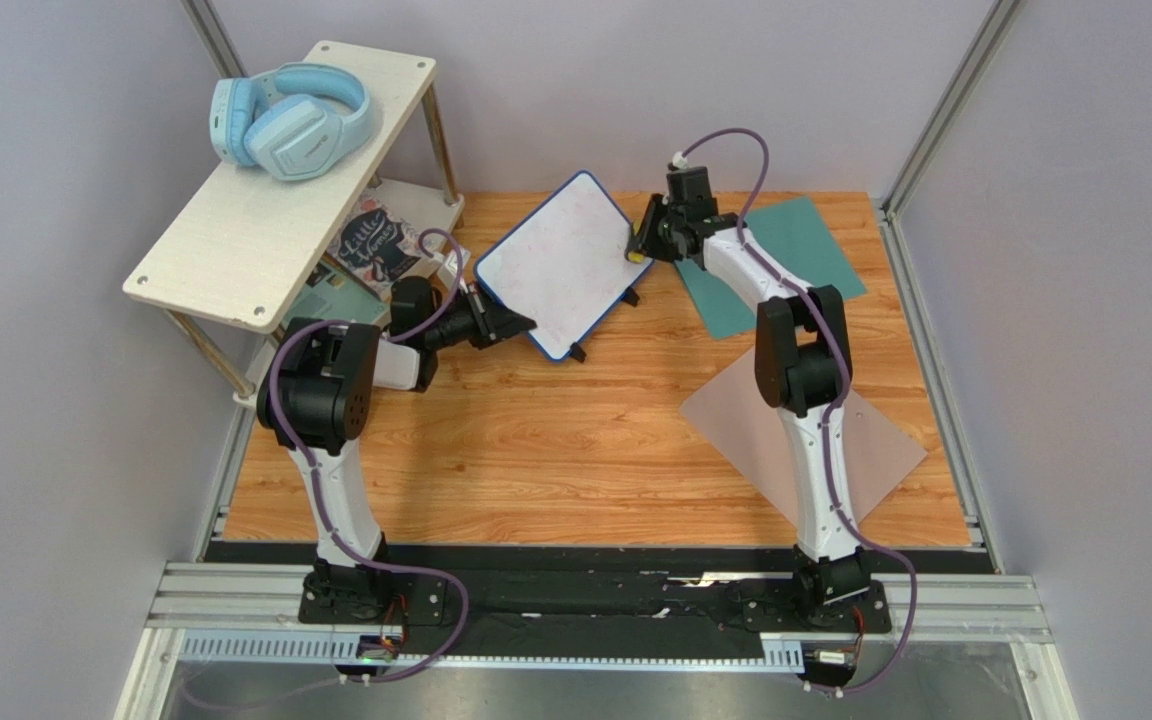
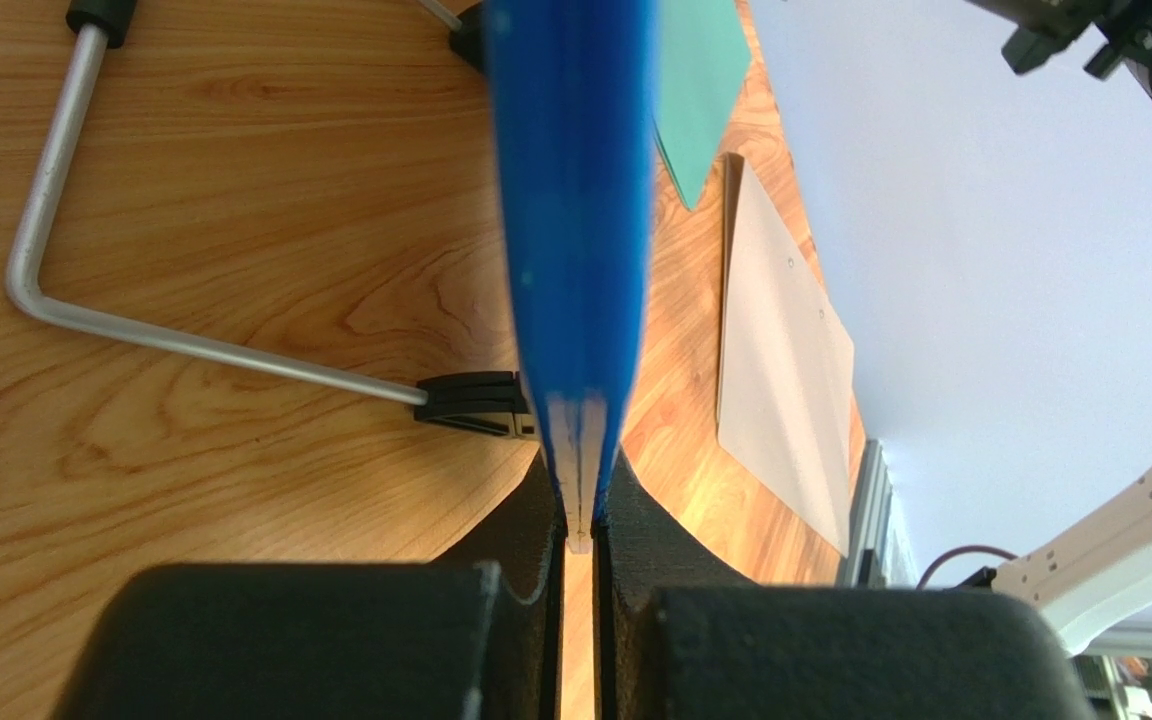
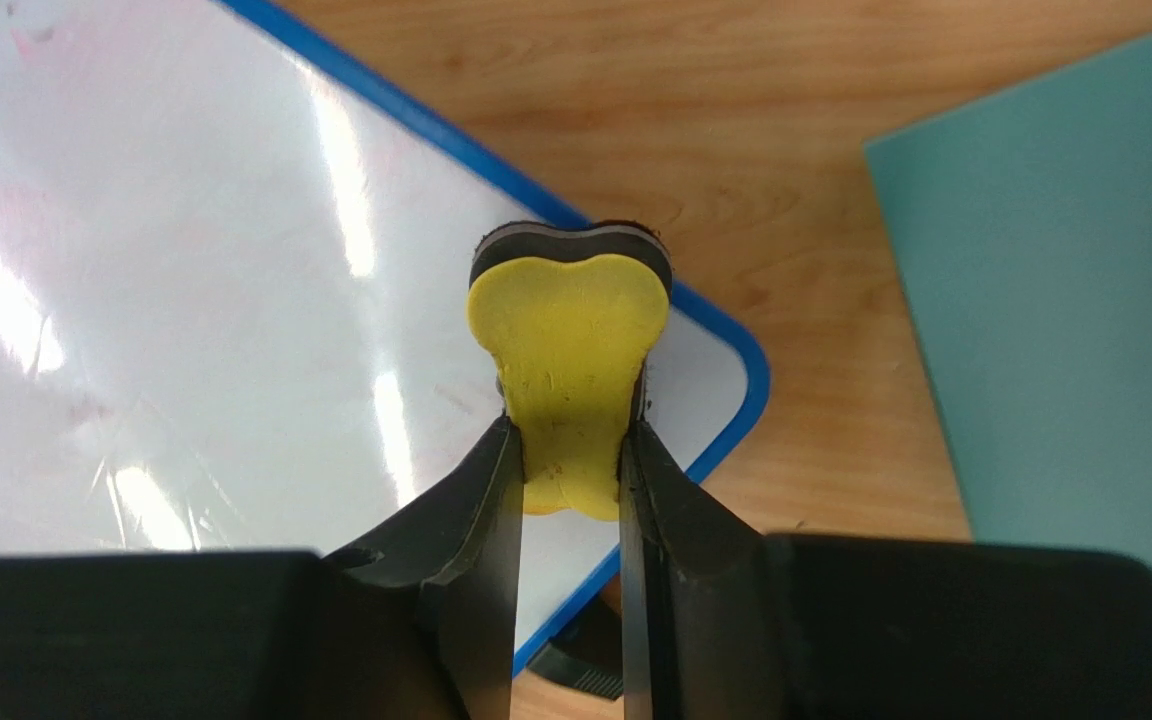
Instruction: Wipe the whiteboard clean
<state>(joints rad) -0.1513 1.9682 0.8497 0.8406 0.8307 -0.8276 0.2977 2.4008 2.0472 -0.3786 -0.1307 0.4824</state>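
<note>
The whiteboard (image 1: 567, 258), glossy white with a thin blue frame, is propped at a tilt in the middle of the wooden table. My left gripper (image 1: 515, 323) is shut on its near-left frame edge; in the left wrist view the blue frame edge (image 2: 575, 225) runs straight into my left gripper (image 2: 579, 503). My right gripper (image 3: 567, 443) is shut on a yellow eraser (image 3: 570, 353), whose dark felt side rests against the whiteboard (image 3: 207, 300) near its rounded corner. Faint pink smears show on the white surface. From above, the eraser (image 1: 636, 255) sits at the board's right edge.
A teal sheet (image 1: 808, 248) lies right of the board and a grey-brown sheet (image 1: 868, 435) nearer the right arm. A tilted white shelf (image 1: 237, 210) carrying blue headphones (image 1: 289, 120) stands at the back left. A bent metal rod (image 2: 162, 338) meets the board's black foot (image 2: 470, 402).
</note>
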